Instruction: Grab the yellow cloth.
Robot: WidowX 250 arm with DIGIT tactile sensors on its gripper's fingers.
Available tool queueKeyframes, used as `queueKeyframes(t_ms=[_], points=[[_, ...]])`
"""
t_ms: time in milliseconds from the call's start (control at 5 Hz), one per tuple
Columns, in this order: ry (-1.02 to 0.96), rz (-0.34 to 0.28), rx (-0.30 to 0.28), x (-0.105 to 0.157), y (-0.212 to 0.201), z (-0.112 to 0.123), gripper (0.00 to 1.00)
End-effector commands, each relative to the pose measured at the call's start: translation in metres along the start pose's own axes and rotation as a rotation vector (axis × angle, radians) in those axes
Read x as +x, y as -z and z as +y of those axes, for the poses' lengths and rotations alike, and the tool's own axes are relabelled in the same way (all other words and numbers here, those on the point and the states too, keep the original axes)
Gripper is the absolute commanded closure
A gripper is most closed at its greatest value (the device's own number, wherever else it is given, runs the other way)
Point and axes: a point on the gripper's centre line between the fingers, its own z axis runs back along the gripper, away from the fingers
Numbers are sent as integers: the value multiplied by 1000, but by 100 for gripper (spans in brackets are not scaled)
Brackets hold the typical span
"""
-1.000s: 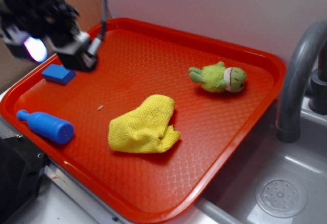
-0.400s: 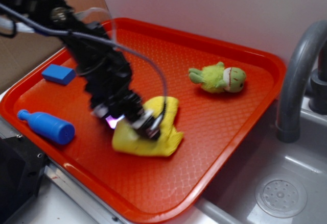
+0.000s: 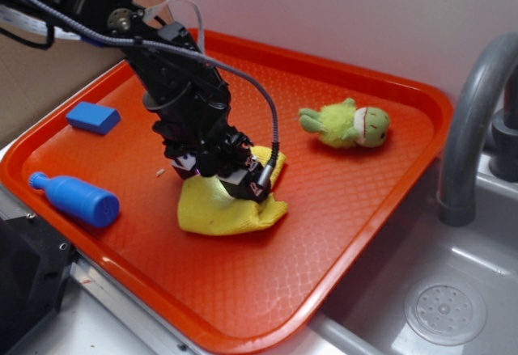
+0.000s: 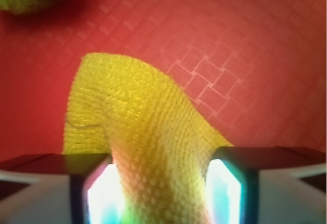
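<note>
Two fingers (image 4: 97,193) of gripper (image 3: 231,179) pinching a fold of yellow cloth (image 3: 218,209) on red tray (image 3: 356,209), grab nearly done; next prob. squeeze tight & lift up.

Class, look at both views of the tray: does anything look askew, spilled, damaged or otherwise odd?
Nothing looks spilled or damaged. The yellow cloth lies crumpled, a fold of it bunched up between the gripper fingers. The plush toy lies on its side, and a tiny crumb sits on the red tray.
</note>
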Motion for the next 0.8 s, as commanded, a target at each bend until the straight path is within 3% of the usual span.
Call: queueKeyframes(t_ms=[0,200,400,600], points=[[139,-42,61,-18,-25,-10,100],[343,-48,106,-23,-79,12,100],[372,-94,134,1,-133,51,100],[196,-64,85,36,-184,96,100]])
